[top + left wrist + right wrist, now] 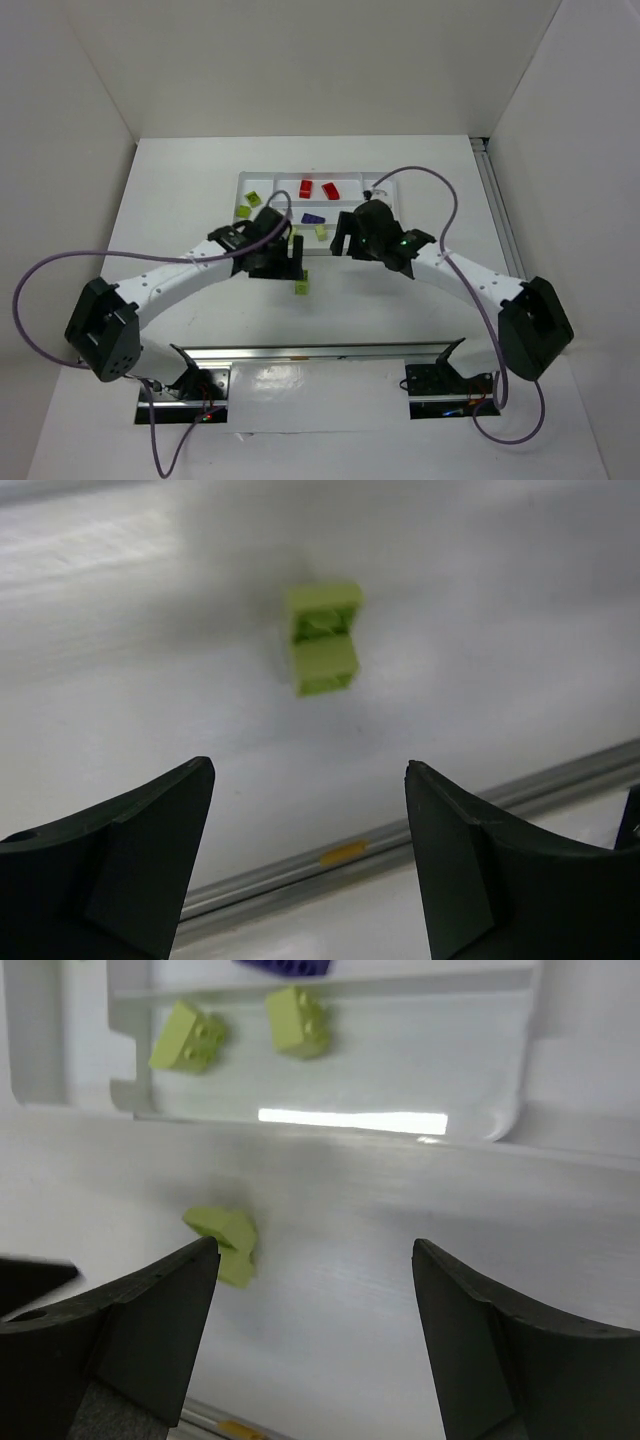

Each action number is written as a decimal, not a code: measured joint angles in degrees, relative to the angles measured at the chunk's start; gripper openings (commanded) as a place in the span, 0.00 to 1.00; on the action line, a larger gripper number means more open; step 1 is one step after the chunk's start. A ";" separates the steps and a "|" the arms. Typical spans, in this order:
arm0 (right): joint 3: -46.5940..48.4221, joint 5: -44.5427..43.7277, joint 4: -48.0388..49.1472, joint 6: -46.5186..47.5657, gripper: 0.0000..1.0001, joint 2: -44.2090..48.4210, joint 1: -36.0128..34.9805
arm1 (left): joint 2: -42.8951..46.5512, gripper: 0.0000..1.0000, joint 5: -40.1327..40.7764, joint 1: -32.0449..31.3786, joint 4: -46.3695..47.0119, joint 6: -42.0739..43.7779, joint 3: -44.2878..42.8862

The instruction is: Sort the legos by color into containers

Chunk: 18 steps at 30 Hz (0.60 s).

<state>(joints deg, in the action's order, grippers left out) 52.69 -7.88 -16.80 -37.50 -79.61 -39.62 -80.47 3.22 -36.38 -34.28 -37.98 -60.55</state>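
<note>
One yellow-green lego (300,287) (322,638) (225,1243) lies loose on the table in front of the white tray (385,180). My left gripper (287,262) (308,767) hovers open just behind it with nothing between its jaws. The right gripper (346,236) (315,1245) is also open and empty, near the tray's front edge, with the loose lego to its left. Two yellow-green legos (188,1037) (298,1022) sit in the front container. Two red legos (306,187) (331,190), a dark purple one (313,217) and two more yellow-green ones (254,199) (243,211) lie in other containers.
A metal rail (320,352) (420,835) runs across the near table edge in front of the arm bases. White walls enclose the table on three sides. Purple cables loop beside each arm.
</note>
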 measured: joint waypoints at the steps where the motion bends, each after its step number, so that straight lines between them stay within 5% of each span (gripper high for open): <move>1: 0.00 -0.55 -0.35 0.20 0.85 1.44 1.60 | -0.79 0.88 0.09 -2.58 0.74 -0.96 1.09; 5: 0.00 -1.40 -2.29 1.38 0.85 5.14 4.94 | -5.90 0.91 0.15 -10.36 5.29 -5.99 3.72; 18: -0.02 -0.50 -5.07 3.50 0.85 7.04 8.85 | -14.53 0.72 8.66 -10.99 10.40 -11.98 3.69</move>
<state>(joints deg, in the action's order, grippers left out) 52.66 -8.38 -21.87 -34.00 -72.58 -30.76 -95.00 11.88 -47.37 -23.88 -49.95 -56.86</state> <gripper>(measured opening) 0.849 0.767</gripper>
